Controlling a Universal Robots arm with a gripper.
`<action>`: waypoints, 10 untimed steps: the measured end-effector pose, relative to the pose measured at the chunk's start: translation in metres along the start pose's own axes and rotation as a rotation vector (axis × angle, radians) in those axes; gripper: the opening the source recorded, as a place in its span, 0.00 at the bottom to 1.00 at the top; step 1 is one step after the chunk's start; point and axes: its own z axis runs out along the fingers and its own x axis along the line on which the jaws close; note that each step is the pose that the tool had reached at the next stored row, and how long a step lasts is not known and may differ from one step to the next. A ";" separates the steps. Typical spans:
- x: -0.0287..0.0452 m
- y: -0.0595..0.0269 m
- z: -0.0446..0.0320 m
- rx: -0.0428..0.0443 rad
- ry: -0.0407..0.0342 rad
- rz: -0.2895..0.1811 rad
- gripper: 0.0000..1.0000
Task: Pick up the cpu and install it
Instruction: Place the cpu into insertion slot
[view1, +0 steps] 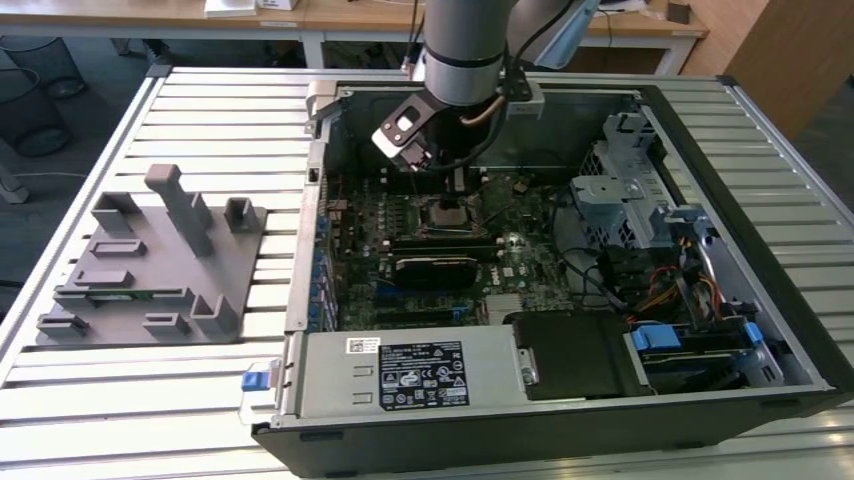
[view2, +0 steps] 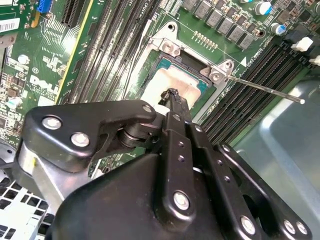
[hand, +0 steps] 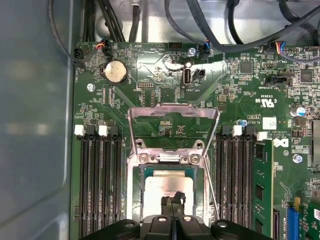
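Observation:
The cpu (hand: 167, 184), a pale silvery square, lies flat inside the motherboard socket in the open computer case (view1: 667, 100). It also shows in the second wrist view as cpu (view2: 162, 82) and in the exterior view as cpu (view1: 447, 211). My gripper (hand: 173, 201) hangs straight over it with its two thin fingers pressed together, the tips at the cpu's top plate. The same gripper (view2: 172, 95) looks to touch the plate near one edge. The socket's metal load plate (hand: 172, 117) stands flipped open, and its thin lever (view2: 265, 90) sticks out sideways.
Memory slots (hand: 97, 180) flank the socket on both sides. A black module (view1: 434, 265) sits just in front of the socket, and the power supply (view1: 400, 370) beyond it. Drive cages and cables (view1: 641, 220) fill the exterior view's right. A grey fixture (view1: 147, 260) stands outside the case.

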 end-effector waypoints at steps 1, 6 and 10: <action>0.0000 0.0000 -0.0002 -0.0001 0.0001 0.000 0.11; 0.0000 0.0001 -0.0021 0.0001 0.0001 0.000 0.11; 0.0000 0.0001 -0.0044 0.0003 0.0001 0.000 0.11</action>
